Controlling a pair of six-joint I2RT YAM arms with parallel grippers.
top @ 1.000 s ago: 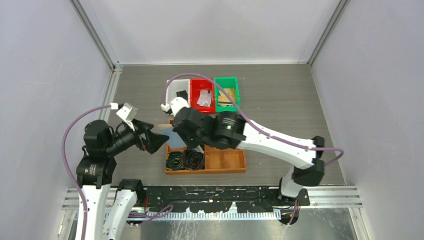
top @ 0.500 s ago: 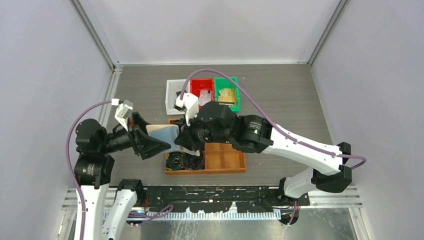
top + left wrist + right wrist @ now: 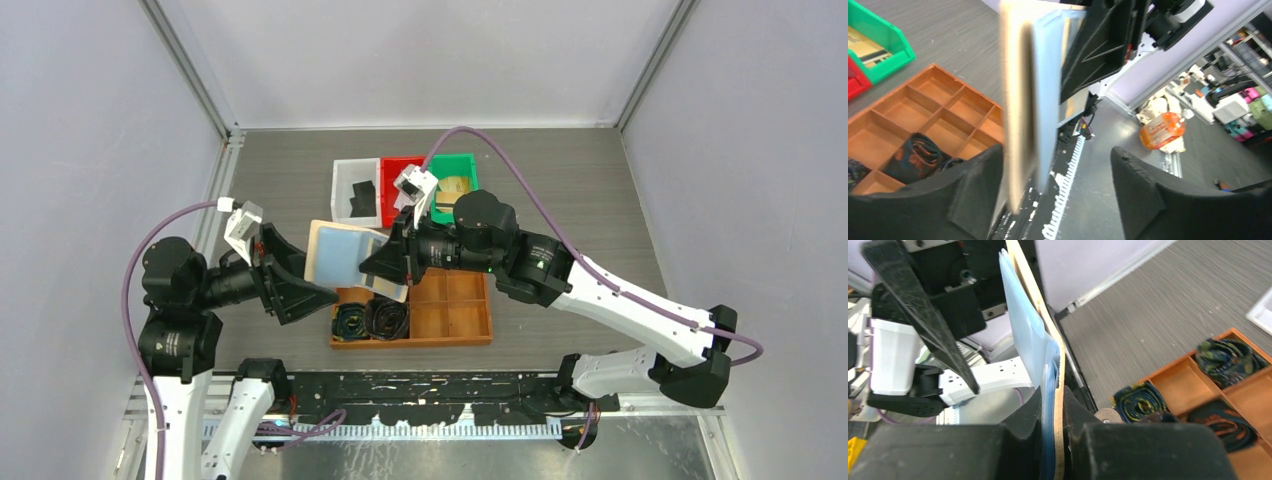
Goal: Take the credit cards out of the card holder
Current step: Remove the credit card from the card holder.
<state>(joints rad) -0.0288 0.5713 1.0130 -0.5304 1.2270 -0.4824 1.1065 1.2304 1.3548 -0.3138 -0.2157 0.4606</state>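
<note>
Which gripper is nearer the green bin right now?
Right. The right gripper is just near-left of the green bin, clamping the card holder; the left gripper is farther left, beyond the holder.

Three bins, one holder (one tray)

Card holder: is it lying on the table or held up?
Held up. The right fingers pinch the card holder by one edge, clear of the table, between the spread left fingers.

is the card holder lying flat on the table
No, the right tool clamps the card holder by its edge, holding it off the table.
</note>
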